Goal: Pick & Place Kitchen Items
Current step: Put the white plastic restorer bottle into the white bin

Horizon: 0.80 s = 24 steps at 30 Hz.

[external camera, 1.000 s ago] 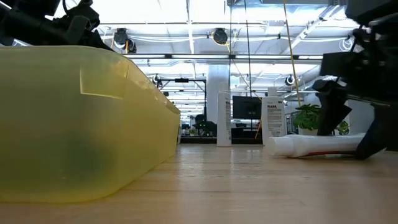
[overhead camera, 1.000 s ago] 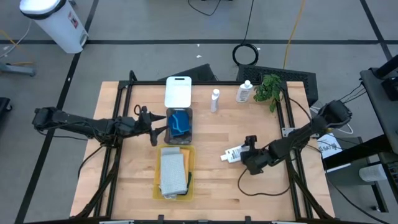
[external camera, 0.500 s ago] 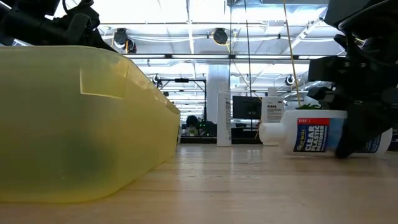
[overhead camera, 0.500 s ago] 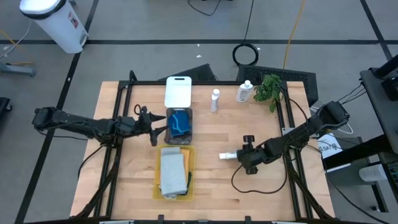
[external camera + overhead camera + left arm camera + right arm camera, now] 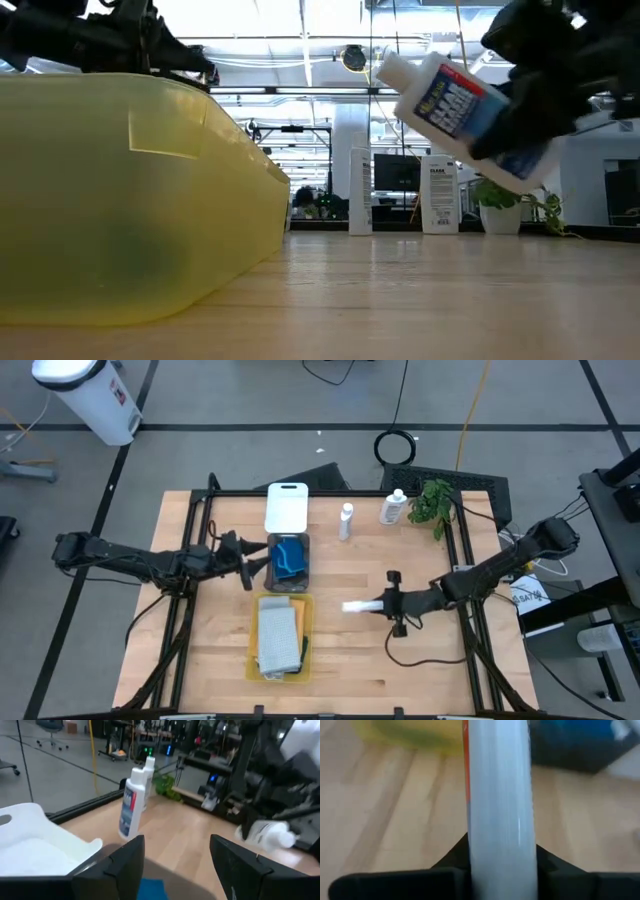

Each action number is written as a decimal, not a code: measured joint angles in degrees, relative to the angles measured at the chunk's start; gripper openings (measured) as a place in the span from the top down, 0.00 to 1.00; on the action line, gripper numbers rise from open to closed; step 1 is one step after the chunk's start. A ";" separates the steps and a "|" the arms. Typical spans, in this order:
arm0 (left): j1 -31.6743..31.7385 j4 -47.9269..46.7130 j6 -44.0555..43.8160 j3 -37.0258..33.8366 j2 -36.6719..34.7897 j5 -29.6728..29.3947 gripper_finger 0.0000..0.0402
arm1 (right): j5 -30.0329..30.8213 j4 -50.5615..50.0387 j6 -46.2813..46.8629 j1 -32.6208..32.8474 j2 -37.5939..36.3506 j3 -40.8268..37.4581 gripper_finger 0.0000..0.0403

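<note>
You've got three white bottles: one held in the right tool [image 5: 385, 604], clamped across the body of the held bottle [image 5: 359, 606], which is lifted clear of the table [image 5: 350, 660] and tilted cap-up in the low view; the other two stand upright near the far edge, a slim bottle [image 5: 346, 521] and a wider bottle [image 5: 392, 508] just beside the green plant [image 5: 432, 503]. Three trays run in a line down the middle: white tray [image 5: 286, 506] at the far edge, grey tray [image 5: 290, 561] with blue sponges [image 5: 287, 558] inside (count unclear, they overlap), yellow tray [image 5: 262, 605] nearest the front holding folded cloths [image 5: 279, 636], pale grey on top with a darker one beside; I can't count more. Left tool [image 5: 243, 557] hovers just beside the grey tray's left wall, fingers parted and holding nothing. Open wood lies between the trays and the held bottle, and along the front right.
</note>
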 joint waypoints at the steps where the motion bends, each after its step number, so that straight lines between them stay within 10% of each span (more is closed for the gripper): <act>1: 0.00 0.79 -0.30 0.02 0.00 0.00 0.43 | 0.12 3.72 -1.64 -0.41 -0.01 -0.93 0.80; 24: -0.46 21.46 4.62 13.18 33.05 11.00 0.43 | -11.87 50.83 -5.28 -9.30 13.27 -10.19 0.81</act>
